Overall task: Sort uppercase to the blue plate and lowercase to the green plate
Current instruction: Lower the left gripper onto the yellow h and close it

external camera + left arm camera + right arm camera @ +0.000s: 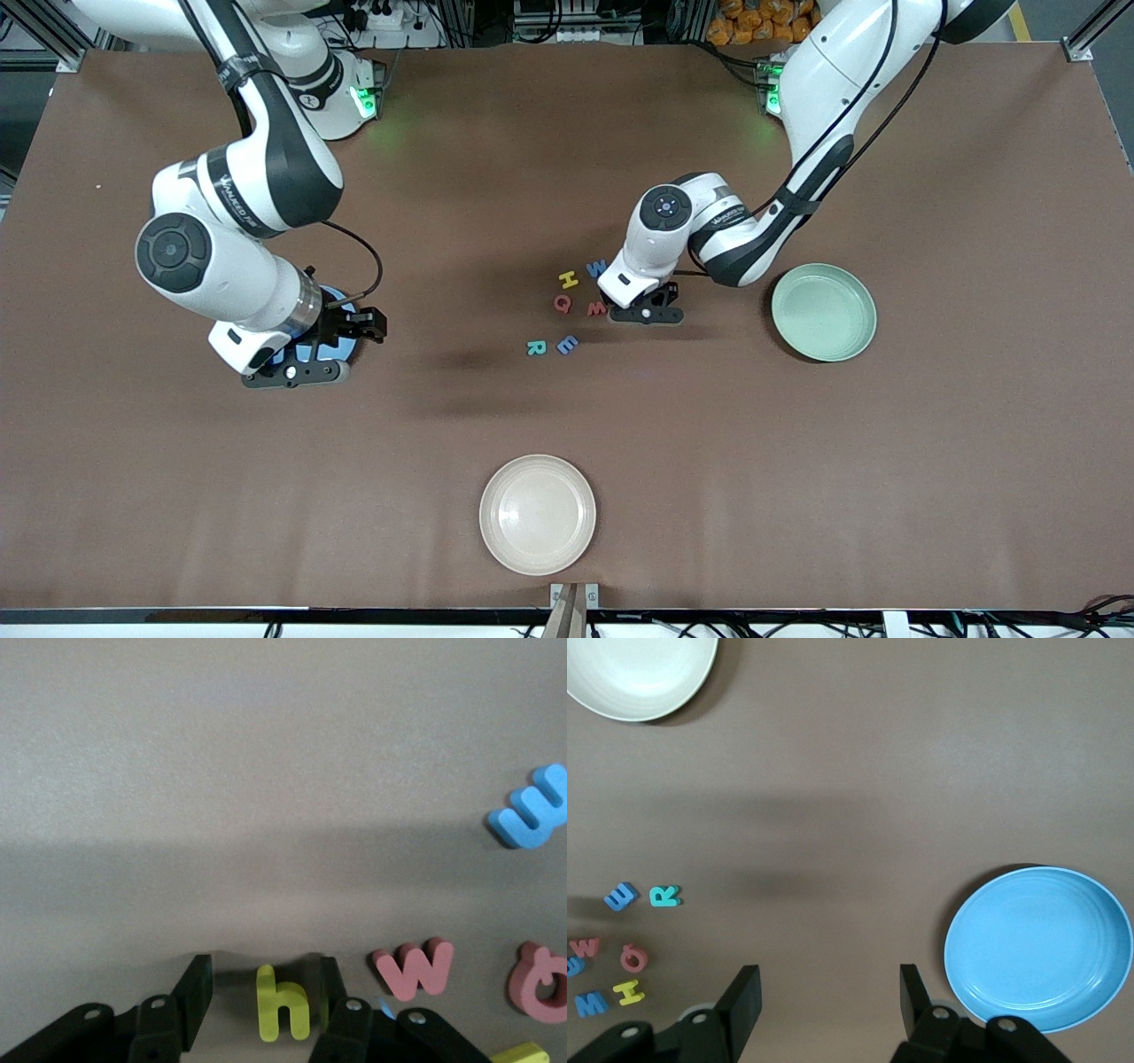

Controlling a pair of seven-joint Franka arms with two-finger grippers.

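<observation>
- The left gripper (pixel 266 997) was down at the table among the cluster of small foam letters, its fingers partly closed around the small yellow foam lowercase h (pixel 282 1003); the h lay between the pads with a little gap showing on each side, so a firm grip was not yet certain.
- The red foam w (pixel 414 968) and the red foam Q (pixel 542 981) lay just beside that gripper, and the blue foam w (pixel 532 811) lay a little apart from them.
- The green foam R (pixel 535 347) and blue foam E (pixel 567 345) lay nearer the front camera than the other letters.
- The right gripper (pixel 826 997) hung over bare table beside the round shallow blue plate (pixel 1041 948), fingers apart and holding nothing; that arm appeared to wait.
- The round pale mint-green plate (pixel 824 312) sat empty toward the left arm's end of the table.
- The step in hand seemed to be picking the h; next it likely needed a firmer close, a lift, and a carry to the green plate.
</observation>
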